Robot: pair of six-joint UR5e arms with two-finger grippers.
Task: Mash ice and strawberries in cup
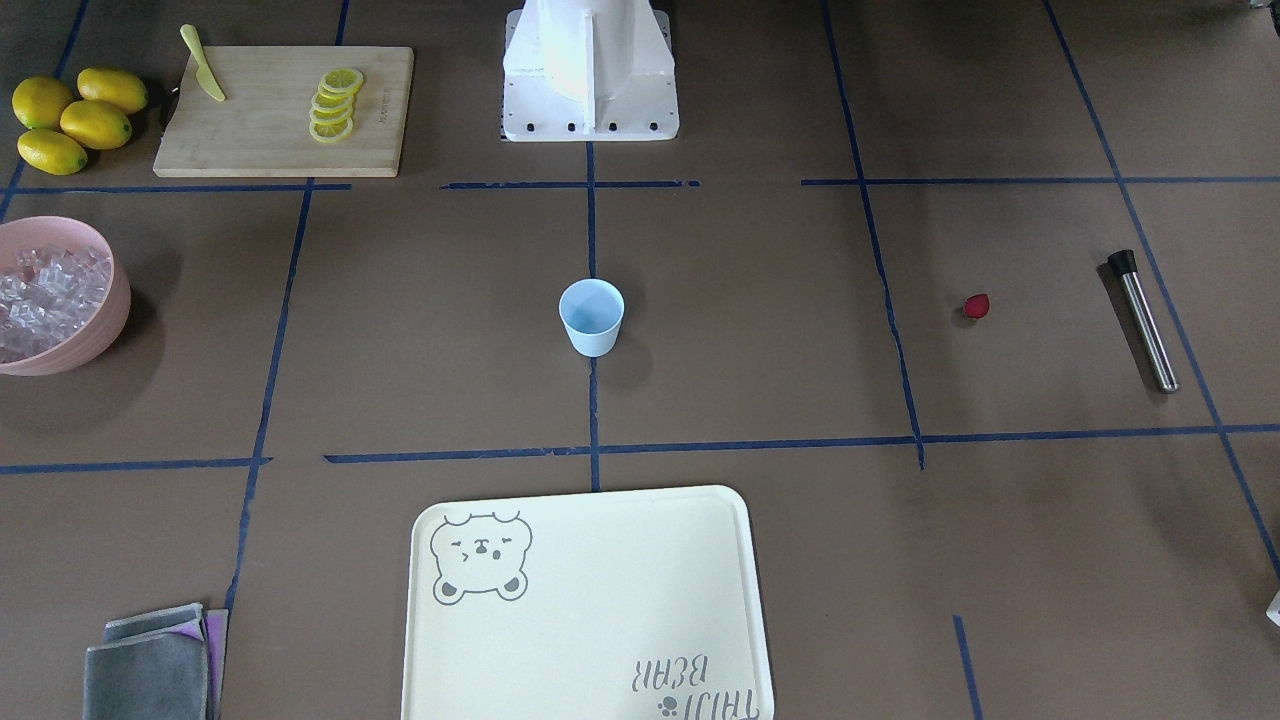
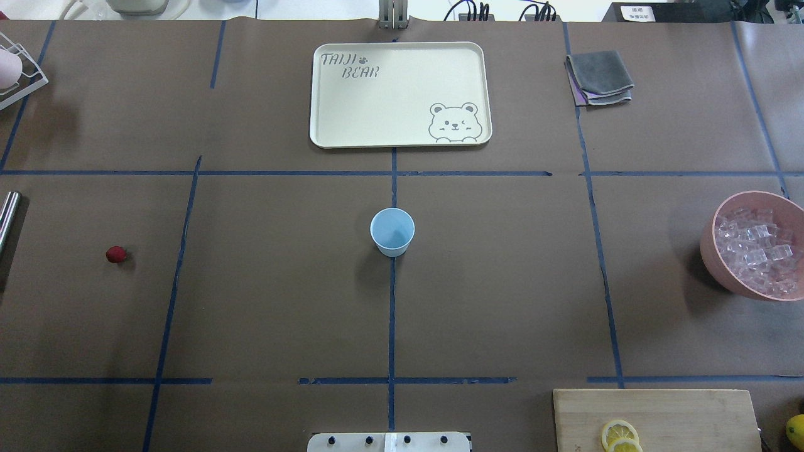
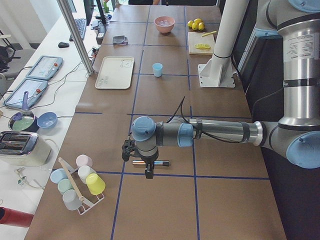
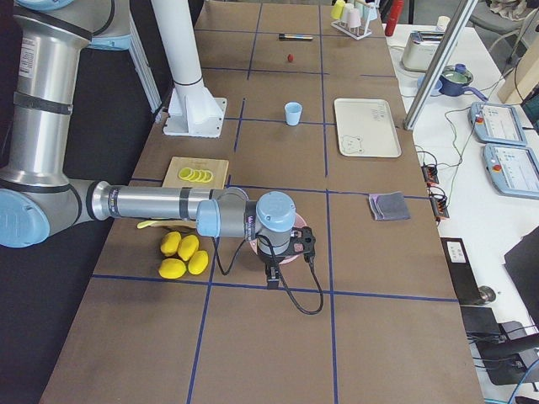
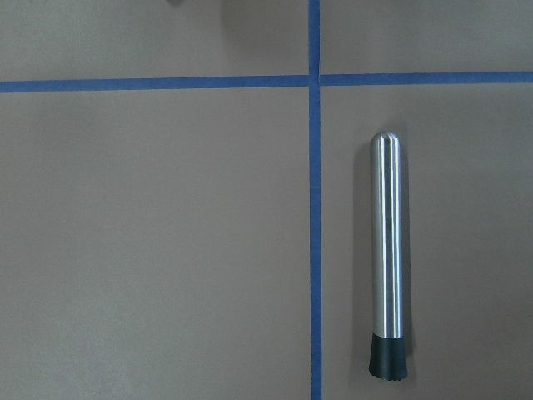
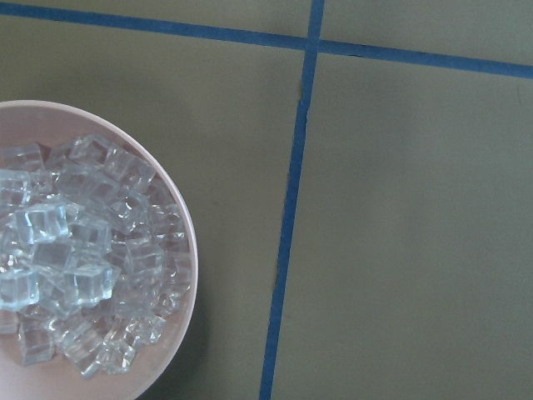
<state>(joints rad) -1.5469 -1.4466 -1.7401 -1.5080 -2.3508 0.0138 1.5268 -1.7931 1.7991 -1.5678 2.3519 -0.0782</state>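
Note:
The light-blue cup [image 2: 392, 231] stands upright and empty at the table's centre. A small red strawberry [image 2: 116, 254] lies on the robot's left side, near a steel muddler [image 1: 1145, 320] with a black tip. Ice [image 2: 757, 248] fills a pink bowl [image 2: 713, 251] on the robot's right side. My left gripper [image 3: 148, 172] hangs above the muddler [image 5: 389, 258] and shows only in the exterior left view, so I cannot tell its state. My right gripper [image 4: 271, 278] hovers beside the bowl of ice [image 6: 75, 267]; I cannot tell its state either.
A cream bear tray [image 2: 399, 94] lies beyond the cup, with grey cloths [image 2: 600, 78] to its right. A cutting board [image 1: 285, 110] holds lemon slices [image 1: 335, 105] and a yellow knife [image 1: 203, 65]. Whole lemons [image 1: 75, 118] sit beside it. A cup rack [image 3: 80, 182] stands at the left end.

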